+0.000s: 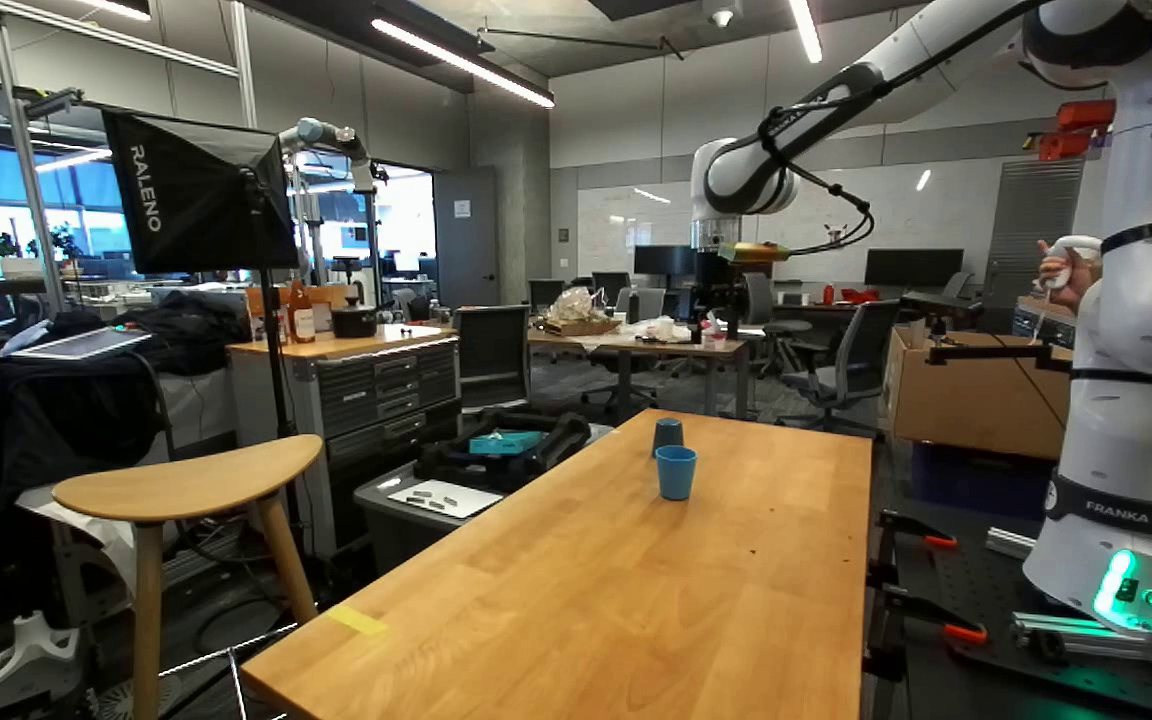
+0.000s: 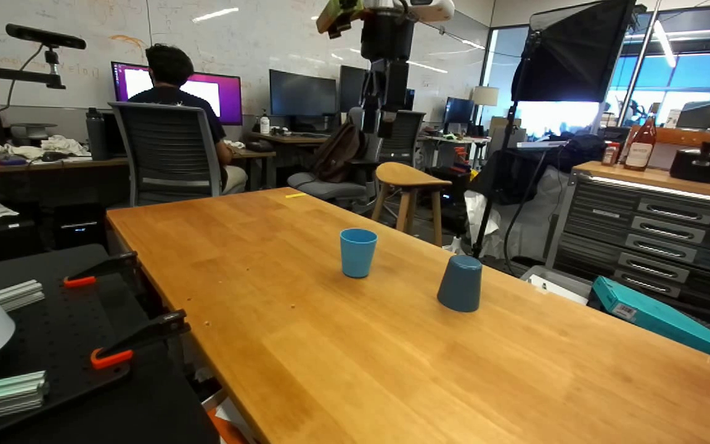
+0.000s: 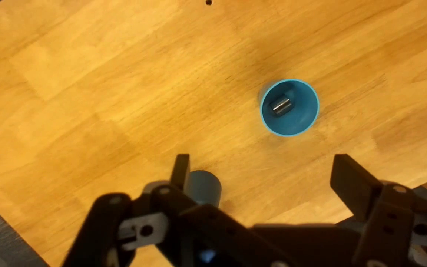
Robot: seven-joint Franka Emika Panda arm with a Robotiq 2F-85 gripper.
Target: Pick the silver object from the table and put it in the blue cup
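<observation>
The blue cup stands upright on the wooden table in both exterior views [image 1: 676, 474] [image 2: 358, 254]. The wrist view looks down into its open mouth [image 3: 302, 118]. The silver object [image 3: 281, 105], a small shiny metal cylinder, lies inside the blue cup against its inner side; the cup walls hide it in the exterior views. My gripper [image 3: 261, 157] is open with nothing between its fingers. It hangs high above the table in both exterior views [image 1: 721, 300] [image 2: 381, 114], apart from the cup and the silver object.
A darker grey-blue cup stands upside down near the blue cup [image 1: 668, 432] [image 2: 461, 285]; in the wrist view it is partly behind a finger [image 3: 204, 187]. The wooden table [image 2: 342, 357] has a black board with clamps [image 2: 145, 333] beside one edge. A stool [image 1: 196, 480] stands beside it.
</observation>
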